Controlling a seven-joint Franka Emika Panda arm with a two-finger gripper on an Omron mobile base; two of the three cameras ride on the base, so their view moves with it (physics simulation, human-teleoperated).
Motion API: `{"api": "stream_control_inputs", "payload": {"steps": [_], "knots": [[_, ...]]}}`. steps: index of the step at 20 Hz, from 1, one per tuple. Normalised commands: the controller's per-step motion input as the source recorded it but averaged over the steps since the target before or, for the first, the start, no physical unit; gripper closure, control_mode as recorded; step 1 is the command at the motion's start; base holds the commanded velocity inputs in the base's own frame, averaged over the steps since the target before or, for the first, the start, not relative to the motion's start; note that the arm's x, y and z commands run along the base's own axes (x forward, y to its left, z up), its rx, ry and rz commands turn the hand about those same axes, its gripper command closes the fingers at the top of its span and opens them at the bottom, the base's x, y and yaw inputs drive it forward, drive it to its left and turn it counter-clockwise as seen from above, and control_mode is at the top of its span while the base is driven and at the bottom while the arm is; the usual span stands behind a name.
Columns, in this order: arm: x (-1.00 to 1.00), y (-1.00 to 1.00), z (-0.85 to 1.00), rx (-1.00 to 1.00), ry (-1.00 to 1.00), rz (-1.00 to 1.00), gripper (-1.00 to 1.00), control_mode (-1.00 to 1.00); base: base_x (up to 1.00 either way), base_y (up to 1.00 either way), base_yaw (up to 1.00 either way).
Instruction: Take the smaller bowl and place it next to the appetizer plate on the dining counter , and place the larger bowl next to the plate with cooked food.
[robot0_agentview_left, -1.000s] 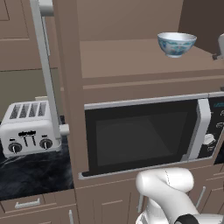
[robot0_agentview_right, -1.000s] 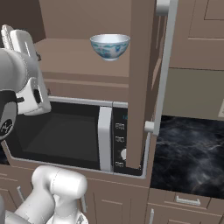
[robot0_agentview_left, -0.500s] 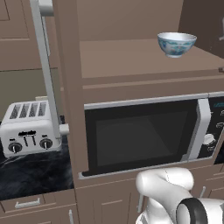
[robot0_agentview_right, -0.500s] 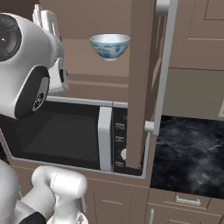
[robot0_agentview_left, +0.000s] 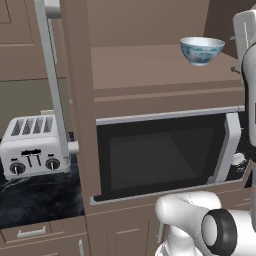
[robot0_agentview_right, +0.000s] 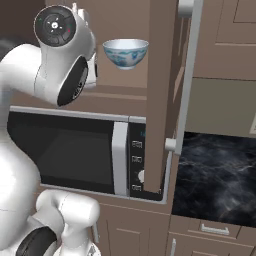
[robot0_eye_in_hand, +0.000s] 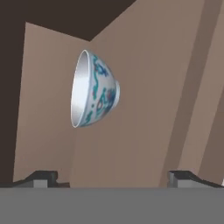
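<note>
The gripper (robot0_eye_in_hand: 113, 177) has its two dark fingertips spread wide with nothing between them, and it points toward the smaller bowl (robot0_eye_in_hand: 94, 89), which lies ahead of it and apart from it, rolled sideways in the hand view. That bowl (robot0_agentview_left: 201, 49) stands upright on the brown cabinet shelf (robot0_agentview_left: 150, 67) above the microwave (robot0_agentview_left: 165, 157). The white arm (robot0_agentview_right: 60, 60) rises beside the bowl (robot0_agentview_right: 125, 53), while a toaster (robot0_agentview_left: 34, 146) sits on the black marbled counter (robot0_agentview_right: 215, 180).
</note>
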Motion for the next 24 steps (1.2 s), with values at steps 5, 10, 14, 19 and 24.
{"api": "stream_control_inputs", "payload": {"steps": [5, 10, 14, 19, 24], "knots": [[0.85, -0.23, -0.21, 0.06, 0.09, 0.04, -1.0, -1.0, 0.0, 0.0, 0.0], [0.75, -0.09, -0.09, 0.0, 0.02, 0.0, -1.0, -1.0, 0.0, 0.0, 0.0], [0.6, -0.24, -0.01, 0.0, 0.0, 0.0, -1.0, -1.0, 0.0, 0.0, 0.0], [0.49, -0.21, -0.09, 0.0, 0.0, 0.0, -1.0, -1.0, 0.0, 0.0, 0.0], [0.52, -0.13, -0.08, 0.0, 0.01, 0.0, -1.0, -1.0, 0.0, 0.0, 0.0]]}}
